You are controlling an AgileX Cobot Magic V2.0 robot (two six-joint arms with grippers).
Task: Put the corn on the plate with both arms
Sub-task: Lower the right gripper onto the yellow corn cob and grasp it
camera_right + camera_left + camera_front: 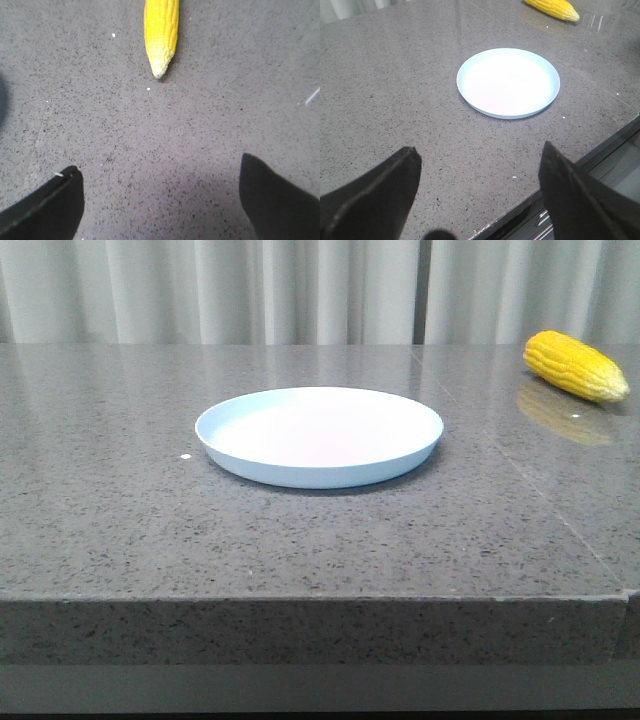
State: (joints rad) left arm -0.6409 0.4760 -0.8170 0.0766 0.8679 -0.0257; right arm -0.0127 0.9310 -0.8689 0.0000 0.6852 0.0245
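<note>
Plate (320, 436) sits centre on the granite table (120, 500), bare; left gripper (477, 195) hangs spread above. Corn (576, 365) lies far right, and the right gripper (160, 200), fingers apart, faces its pale tip, axis lined up. Right arm's nearer.

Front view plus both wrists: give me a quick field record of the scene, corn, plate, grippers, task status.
corn: lying on the table, far right, apart from the plate
plate: centre of the table, nothing on it
table: grey speckled stone
left gripper: open, holding nothing, above the table short of the plate
right gripper: open, holding nothing, corn tip ahead
status: corn not yet picked up
</note>
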